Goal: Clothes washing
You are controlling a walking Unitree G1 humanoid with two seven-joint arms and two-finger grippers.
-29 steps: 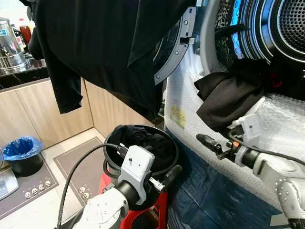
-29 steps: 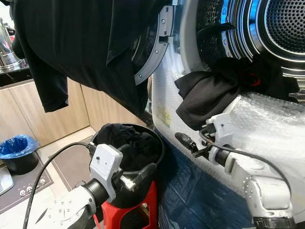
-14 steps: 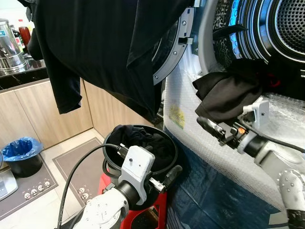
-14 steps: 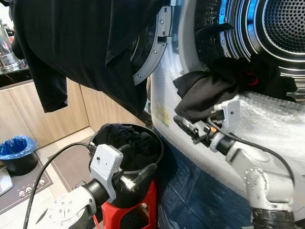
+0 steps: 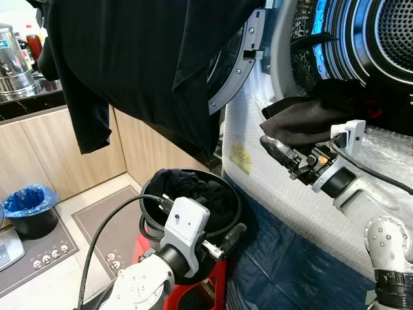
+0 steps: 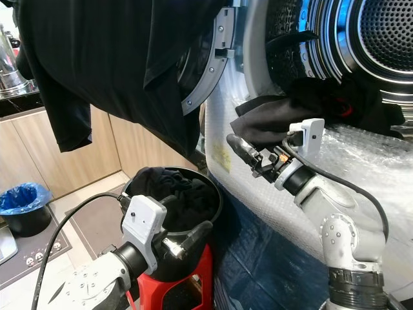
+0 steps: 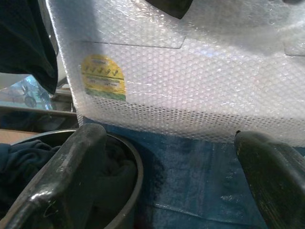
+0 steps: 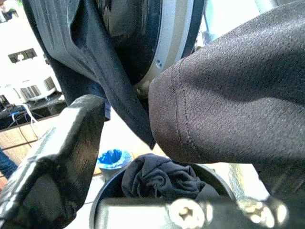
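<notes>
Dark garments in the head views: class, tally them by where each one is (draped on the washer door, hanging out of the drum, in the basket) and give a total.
Draped on the washer door: 1, black shirt
Hanging out of the drum: 1, dark garment
In the black basket: 1 dark bundle; separate pieces cannot be told apart
Total: 3

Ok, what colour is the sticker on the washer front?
Yellow, with a green strip along its bottom: sticker, clearest in the left wrist view.

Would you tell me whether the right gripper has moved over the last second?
Yes. The right gripper has risen toward the black garment hanging from the washer opening.
</notes>
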